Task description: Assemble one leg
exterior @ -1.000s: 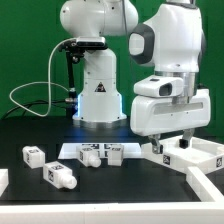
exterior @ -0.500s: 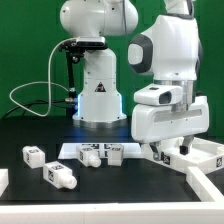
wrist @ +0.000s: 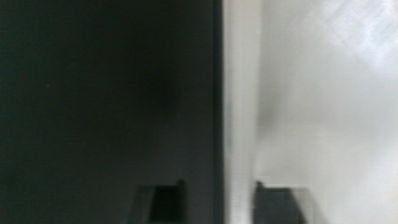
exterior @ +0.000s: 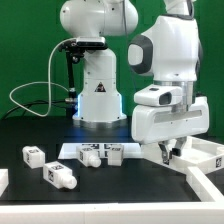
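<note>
Two legs, small white pegs with square tag marks, lie at the exterior view's left: one leg (exterior: 33, 155) farther back and another leg (exterior: 60, 176) near the front. More tagged pegs (exterior: 92, 155) lie in the middle. My gripper (exterior: 165, 152) hangs at the exterior view's right, far from the legs, low over the near-left edge of the large flat white rimmed panel (exterior: 200, 160). In the wrist view the gripper (wrist: 219, 205) is open and holds nothing. The panel (wrist: 320, 100) has its edge running between the two fingertips, with black table on the other side.
The marker board (exterior: 75, 151) lies in the middle under the tagged pegs. The robot's white base (exterior: 98, 95) stands behind it with cables at the exterior view's left. A white part (exterior: 205, 185) sits at the front right corner.
The arm has come down a little over the panel's edge. The legs and the panel have not moved.
</note>
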Tool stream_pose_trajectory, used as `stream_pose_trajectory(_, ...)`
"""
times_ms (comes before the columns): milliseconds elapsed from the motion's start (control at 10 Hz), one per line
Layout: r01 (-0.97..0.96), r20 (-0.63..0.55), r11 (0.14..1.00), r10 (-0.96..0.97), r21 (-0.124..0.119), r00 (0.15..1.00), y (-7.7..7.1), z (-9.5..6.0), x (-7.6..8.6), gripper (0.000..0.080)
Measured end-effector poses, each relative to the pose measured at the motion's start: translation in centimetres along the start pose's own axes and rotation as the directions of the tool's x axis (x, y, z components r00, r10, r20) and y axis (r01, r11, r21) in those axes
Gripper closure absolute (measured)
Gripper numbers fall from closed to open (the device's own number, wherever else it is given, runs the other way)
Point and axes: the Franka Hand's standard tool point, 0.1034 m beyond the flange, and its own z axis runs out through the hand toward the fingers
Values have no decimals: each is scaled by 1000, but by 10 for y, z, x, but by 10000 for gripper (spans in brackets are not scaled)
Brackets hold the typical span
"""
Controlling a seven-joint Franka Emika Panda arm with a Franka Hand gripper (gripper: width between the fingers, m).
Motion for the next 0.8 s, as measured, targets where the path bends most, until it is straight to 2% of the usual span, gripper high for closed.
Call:
stream_pose_trajectory(100, -18, 0, 1000, 18, 0, 1000, -1, -2, -1, 699)
stream_pose_trajectory(200, -45, 4, 999, 45, -2, 999, -2, -14, -7, 750)
stream_pose_trajectory(300, -75, 7, 997, 75, -4, 997, 2, -38, -11, 750)
stream_pose_trajectory(400, -116, 15, 993, 116, 1, 993, 6, -51, -19, 750)
stream_pose_trajectory(500, -162, 39, 987, 162, 10, 986, 12, -68, -24, 750)
stream_pose_trajectory(600, -222, 39, 975, 221, 16, 974, 27, -86, -26, 750)
stream_pose_trajectory(700, -280, 36, 960, 279, 20, 960, 45, -92, -31, 750)
stream_pose_trajectory(800, -294, 21, 955, 294, 22, 956, 53, -88, -34, 750)
